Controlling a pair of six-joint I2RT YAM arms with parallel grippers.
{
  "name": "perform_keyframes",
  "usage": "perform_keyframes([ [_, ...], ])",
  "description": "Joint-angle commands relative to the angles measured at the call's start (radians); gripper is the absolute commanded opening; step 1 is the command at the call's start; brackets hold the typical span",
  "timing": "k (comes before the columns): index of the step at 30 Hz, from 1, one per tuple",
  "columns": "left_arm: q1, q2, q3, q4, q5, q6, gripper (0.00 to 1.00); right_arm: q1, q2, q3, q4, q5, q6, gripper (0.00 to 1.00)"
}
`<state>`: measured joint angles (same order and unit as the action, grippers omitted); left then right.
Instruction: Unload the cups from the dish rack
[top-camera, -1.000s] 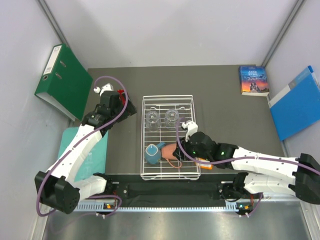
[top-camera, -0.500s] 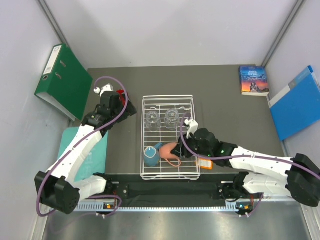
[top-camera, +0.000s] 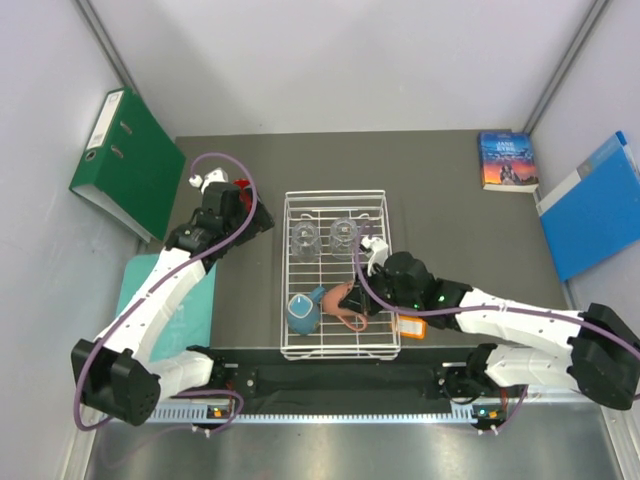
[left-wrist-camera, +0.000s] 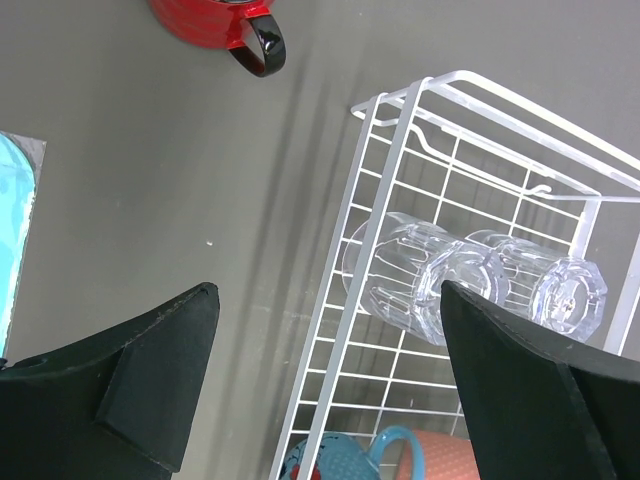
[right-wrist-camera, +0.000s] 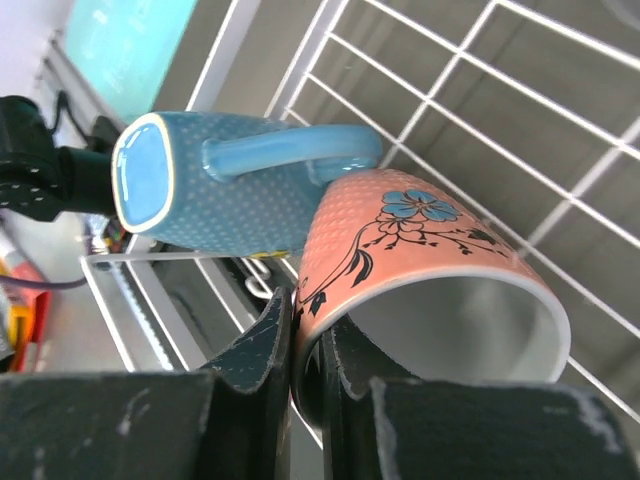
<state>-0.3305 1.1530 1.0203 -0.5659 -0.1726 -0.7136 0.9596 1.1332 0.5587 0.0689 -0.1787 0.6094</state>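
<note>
The white wire dish rack (top-camera: 335, 193) sits mid-table. Inside it, two clear glass tumblers (top-camera: 304, 238) (top-camera: 343, 235) lie at the far end, and a light-blue mug (top-camera: 302, 310) lies at the near end beside a salmon-pink mug (top-camera: 340, 298). My right gripper (right-wrist-camera: 308, 340) is shut on the salmon-pink mug (right-wrist-camera: 400, 230), one finger inside its rim and one outside. The light-blue mug (right-wrist-camera: 220, 190) touches it. My left gripper (left-wrist-camera: 330, 370) hangs open over the table left of the rack, with nothing between its fingers. A red mug (left-wrist-camera: 205, 20) stands on the table left of the rack.
A green binder (top-camera: 125, 160) leans at the far left, and a teal mat (top-camera: 165, 300) lies under the left arm. A book (top-camera: 507, 160) and a blue folder (top-camera: 600, 205) lie at the far right. An orange tag (top-camera: 410, 326) hangs at the rack's near right corner.
My right gripper has closed on the salmon-pink mug's rim, and the mug has shifted a little in the rack. The left arm has not moved.
</note>
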Motion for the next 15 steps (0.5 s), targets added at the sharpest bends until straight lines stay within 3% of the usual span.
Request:
perform_keyframes([
  [1,-0.005,0.004,0.012,0.055,-0.008,-0.004,0.96,-0.013,-0.094,0.11,-0.171,0.134,-0.097,0.0],
  [8,-0.005,0.01,0.015,0.067,-0.011,-0.007,0.96,-0.048,-0.177,0.245,-0.3,0.212,-0.171,0.0],
  [15,-0.005,0.008,0.063,0.106,0.048,-0.047,0.96,-0.113,-0.174,0.351,-0.175,0.095,-0.137,0.0],
])
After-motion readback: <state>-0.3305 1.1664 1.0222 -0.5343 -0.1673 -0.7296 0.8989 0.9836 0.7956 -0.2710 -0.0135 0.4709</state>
